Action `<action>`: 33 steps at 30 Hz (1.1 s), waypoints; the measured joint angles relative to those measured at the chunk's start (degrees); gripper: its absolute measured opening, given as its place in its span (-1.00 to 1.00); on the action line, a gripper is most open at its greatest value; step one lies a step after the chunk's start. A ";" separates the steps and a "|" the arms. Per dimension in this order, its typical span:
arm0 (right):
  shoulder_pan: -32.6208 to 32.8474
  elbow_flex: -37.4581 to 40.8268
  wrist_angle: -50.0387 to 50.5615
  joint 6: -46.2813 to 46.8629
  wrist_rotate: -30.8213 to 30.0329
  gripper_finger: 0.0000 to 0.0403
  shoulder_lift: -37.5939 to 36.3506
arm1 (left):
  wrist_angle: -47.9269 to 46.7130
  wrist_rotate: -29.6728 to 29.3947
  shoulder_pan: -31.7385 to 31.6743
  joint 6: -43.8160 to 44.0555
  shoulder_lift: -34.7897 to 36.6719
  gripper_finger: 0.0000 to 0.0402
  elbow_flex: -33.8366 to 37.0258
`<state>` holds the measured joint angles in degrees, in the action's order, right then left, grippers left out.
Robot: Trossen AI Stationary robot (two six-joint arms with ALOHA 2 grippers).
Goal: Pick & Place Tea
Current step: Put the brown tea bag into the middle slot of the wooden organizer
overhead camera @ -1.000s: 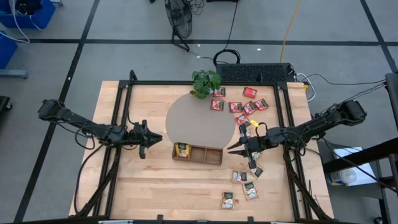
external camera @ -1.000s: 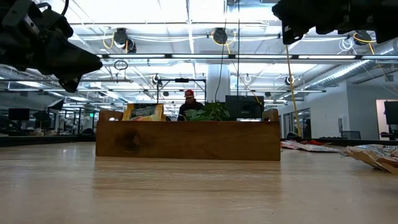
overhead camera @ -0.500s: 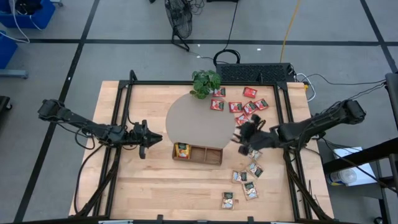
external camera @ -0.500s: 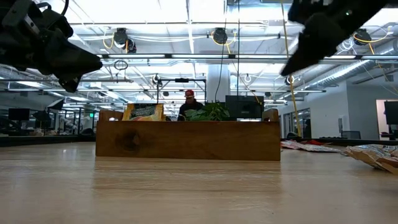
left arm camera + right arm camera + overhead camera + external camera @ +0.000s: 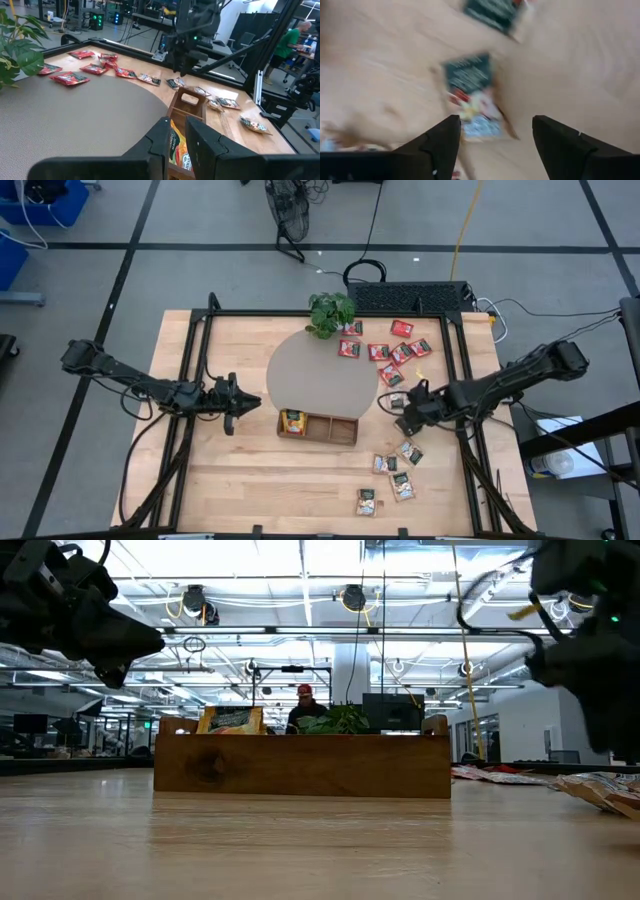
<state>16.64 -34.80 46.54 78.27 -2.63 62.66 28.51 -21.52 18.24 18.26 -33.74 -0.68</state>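
The tea lies in small flat packets on the right half of the table: red ones near the plant, pale ones toward the near edge. One orange-yellow packet stands in the left compartment of the wooden tray. My right gripper hangs open, pointing down over a pale packet that lies flat on the wood, and touches nothing; it shows right of the tray. My left gripper waits left of the tray with a narrow gap between its fingers and nothing in it.
A potted plant stands at the far edge beside a round grey mat. A black frame runs along the table's sides. Bare wood lies in front of the tray. A person shows far behind the tray.
My right gripper has drawn back from the tray's right end toward the table's right edge and has tipped from pointing at the tray to pointing down at the table. In the low view it has dropped lower at the right.
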 joint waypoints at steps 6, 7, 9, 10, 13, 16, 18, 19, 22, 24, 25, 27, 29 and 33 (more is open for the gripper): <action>1.25 4.41 -3.55 4.09 1.42 0.12 -0.03 | 0.00 0.00 -0.01 0.00 0.00 -0.69 0.00; 1.27 5.10 -4.77 4.17 1.42 0.12 -0.03 | 0.00 0.00 -0.01 0.00 0.00 -0.69 0.00; 1.27 6.42 -7.70 4.19 1.44 0.12 -0.03 | 0.00 0.00 -0.02 0.00 0.00 -0.69 0.00; 1.27 6.96 -9.20 4.17 1.43 0.12 -0.04 | 0.00 0.00 -0.02 0.00 0.00 -0.69 0.00; 1.27 8.39 -13.26 3.74 1.42 0.11 -0.17 | 0.00 0.00 -0.02 0.00 0.00 -0.69 0.00; 1.27 9.28 -14.37 3.51 1.42 0.09 -0.23 | 0.00 0.00 -0.02 0.00 0.00 -0.69 0.00; 1.27 9.50 -14.30 2.71 1.49 0.07 -0.20 | -0.02 0.00 0.00 0.00 0.00 -0.69 0.00; 1.27 9.56 -14.28 2.17 1.54 0.05 -0.20 | 0.00 0.00 -0.02 0.00 0.00 -0.69 0.00; 1.27 9.59 -14.12 1.11 1.60 -0.04 -0.16 | 0.00 0.00 0.00 0.00 0.00 -0.69 0.00; 1.27 9.62 -13.96 0.31 1.68 -0.14 -0.16 | 0.00 0.00 -0.01 0.00 0.00 -0.69 0.01; 1.27 9.63 -13.90 0.05 1.65 -0.21 -0.14 | 0.00 0.00 0.00 0.00 0.00 -0.69 0.01; 1.27 9.63 -14.35 -0.92 1.43 -0.37 -0.10 | -0.01 0.00 -0.01 0.00 0.00 -0.69 0.01; 1.27 9.68 -14.55 -2.24 1.31 -0.57 -0.10 | 0.00 0.00 -0.02 0.00 0.00 -0.69 0.02; 1.27 9.80 -17.19 -5.30 0.18 -0.94 -0.01 | 0.01 0.00 0.00 0.00 0.01 -0.69 0.01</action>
<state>17.91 -25.00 29.35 72.96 -2.45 62.65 28.52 -21.52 18.24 18.26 -33.72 -0.68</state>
